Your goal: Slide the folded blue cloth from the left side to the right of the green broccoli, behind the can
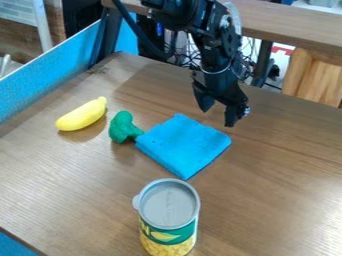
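The gripper [217, 114] hangs open over the table behind the blue cloth [184, 145], with nothing between its fingers. The cloth lies folded flat near the middle of the table. Touching or almost touching its left corner is a green broccoli piece [123, 127]. A yellow banana-shaped toy [83, 115] lies farther left. Upright at the front stands a can [168, 217] with a grey lid and a green and yellow label.
The wooden table [267, 200] has a blue panel [53, 70] along its left edge. Behind its back edge are cables, a dark post and a wooden beam [294, 20].
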